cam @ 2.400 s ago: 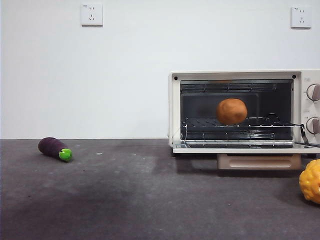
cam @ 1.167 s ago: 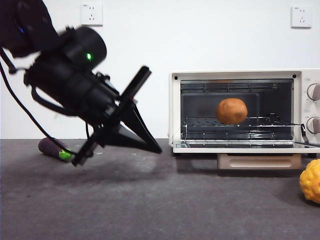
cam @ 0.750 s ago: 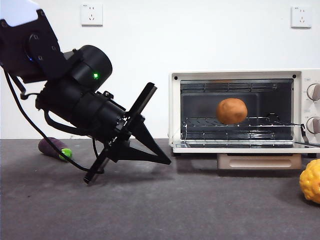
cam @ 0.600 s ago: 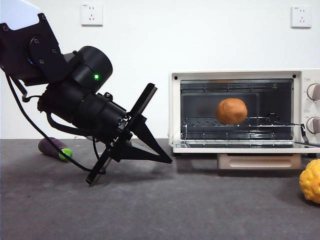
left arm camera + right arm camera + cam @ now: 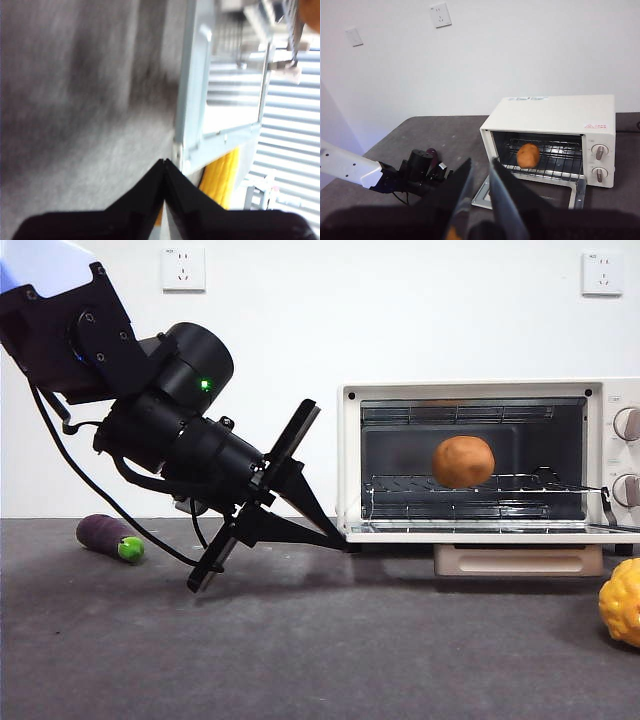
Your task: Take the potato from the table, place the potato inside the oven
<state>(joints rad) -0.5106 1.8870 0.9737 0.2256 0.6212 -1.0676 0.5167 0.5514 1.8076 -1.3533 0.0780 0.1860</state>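
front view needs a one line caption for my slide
Potato sits on the rack inside the open oven while the left tool, shut, reaches low toward the edge of the dropped door.

Even, bright light — left wrist blurred

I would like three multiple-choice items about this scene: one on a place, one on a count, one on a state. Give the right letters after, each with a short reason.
1. Where is the potato?
A. on the rack inside the oven
B. on the table beside the eggplant
C. in a claw

2. How many round knobs show on the oven in the right wrist view?
A. one
B. two
C. four

3. How does the oven door stand?
A. shut
B. half shut
C. folded down open

Answers:
1 A, it rests on the wire rack behind the open front.
2 B, two knobs sit one above the other on the panel.
3 C, the door lies flat, with the left claw, its jaws shut, at the door's corner.
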